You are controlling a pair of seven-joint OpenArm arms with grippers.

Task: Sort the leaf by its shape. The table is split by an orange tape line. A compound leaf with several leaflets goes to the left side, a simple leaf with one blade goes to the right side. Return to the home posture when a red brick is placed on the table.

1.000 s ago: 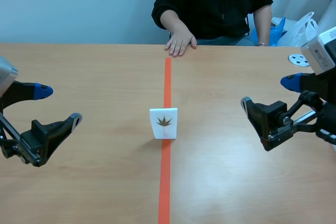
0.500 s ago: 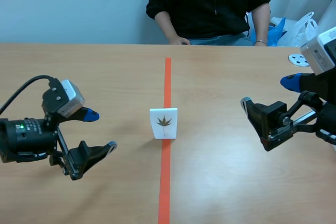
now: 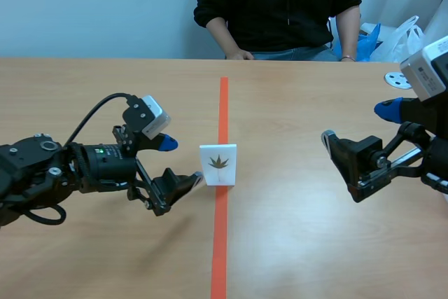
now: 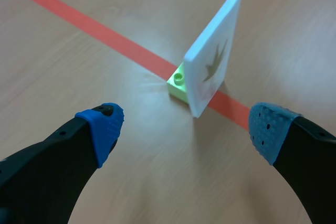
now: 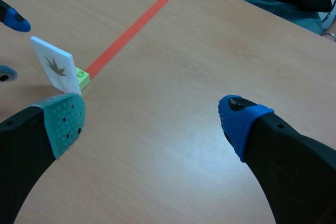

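Note:
A white card [image 3: 218, 164] showing a brown leaf with several pointed parts spreading like a star stands upright on the orange tape line [image 3: 223, 103]. In the left wrist view the card [image 4: 212, 56] rests in a small green brick [image 4: 178, 82]. My left gripper [image 3: 178, 164] is open just left of the card, low over the table; the card stands just ahead of its fingers [image 4: 102, 127], not between them. My right gripper [image 3: 357, 124] hangs open far to the right. From there the card [image 5: 55, 69] is well ahead, beyond the green-padded finger.
A person sits across the table, with a hand [image 3: 239, 54] at the far edge. A white round disc [image 3: 397, 80] lies at the back right, and a white bag [image 3: 404, 33] sits behind it. The wooden tabletop [image 3: 315, 243] stretches on both sides of the tape.
My left arm has swung in from the far left to just beside the card. The person's hand has drawn back from the tape's far end. The right arm has not moved.

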